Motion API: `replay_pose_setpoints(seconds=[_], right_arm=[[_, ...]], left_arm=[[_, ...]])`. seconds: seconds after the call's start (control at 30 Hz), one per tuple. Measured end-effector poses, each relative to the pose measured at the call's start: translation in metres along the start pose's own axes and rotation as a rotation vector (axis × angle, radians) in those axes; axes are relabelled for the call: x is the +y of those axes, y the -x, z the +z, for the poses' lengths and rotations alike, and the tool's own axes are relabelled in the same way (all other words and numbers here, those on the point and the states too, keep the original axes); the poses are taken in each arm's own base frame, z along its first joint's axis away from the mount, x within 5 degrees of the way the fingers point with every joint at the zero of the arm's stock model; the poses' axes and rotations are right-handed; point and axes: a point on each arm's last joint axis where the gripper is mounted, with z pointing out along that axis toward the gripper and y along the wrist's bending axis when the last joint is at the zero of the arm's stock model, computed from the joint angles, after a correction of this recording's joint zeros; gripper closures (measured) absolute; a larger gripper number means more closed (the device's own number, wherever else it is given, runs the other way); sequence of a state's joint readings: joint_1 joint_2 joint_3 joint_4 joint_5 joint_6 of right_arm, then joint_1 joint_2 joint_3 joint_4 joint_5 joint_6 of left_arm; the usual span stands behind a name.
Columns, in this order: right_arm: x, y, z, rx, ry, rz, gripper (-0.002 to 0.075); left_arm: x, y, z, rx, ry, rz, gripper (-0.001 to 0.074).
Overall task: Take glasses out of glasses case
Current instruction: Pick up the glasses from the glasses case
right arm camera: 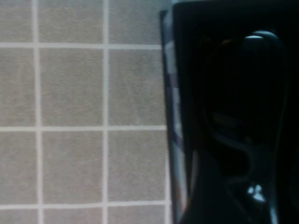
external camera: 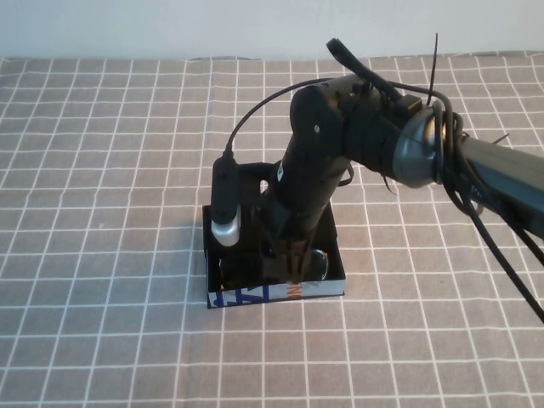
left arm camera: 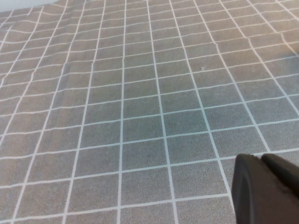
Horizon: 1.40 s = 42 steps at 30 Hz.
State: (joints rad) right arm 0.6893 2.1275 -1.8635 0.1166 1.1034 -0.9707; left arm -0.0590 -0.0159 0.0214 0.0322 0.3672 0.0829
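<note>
The glasses case, a small black box with a light front edge printed blue and orange, lies open on the checked cloth at the middle of the table. My right gripper reaches straight down into it. Part of the black glasses shows inside, at the case's right end beside the gripper. In the right wrist view the case's light edge runs beside the dark inside, where the rounded glasses frame is faintly visible. My left gripper is shut and empty over bare cloth, out of the high view.
The grey checked tablecloth covers the whole table. A pale wall runs along the far edge. The right arm's cables hang over the table's right side. A black, silver-tipped cylinder on the arm hangs over the case's left end.
</note>
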Motion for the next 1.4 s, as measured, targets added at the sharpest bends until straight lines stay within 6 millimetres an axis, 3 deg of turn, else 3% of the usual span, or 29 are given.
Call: replay_pose_setpoints(seconds=[0.43, 0.87, 1.4], right_arm=[[-0.011, -0.009, 0.022, 0.023, -0.028, 0.005, 0.0417], [-0.014, -0.012, 0.028, 0.028, -0.021, 0.016, 0.0421], [-0.013, -0.012, 0.028, 0.022, -0.017, 0.020, 0.0572]], left_arm=[[0.000, 0.000, 0.000, 0.000, 0.000, 0.000, 0.0739], [0.000, 0.000, 0.000, 0.000, 0.000, 0.000, 0.0740], [0.000, 0.000, 0.000, 0.000, 0.000, 0.000, 0.0740]])
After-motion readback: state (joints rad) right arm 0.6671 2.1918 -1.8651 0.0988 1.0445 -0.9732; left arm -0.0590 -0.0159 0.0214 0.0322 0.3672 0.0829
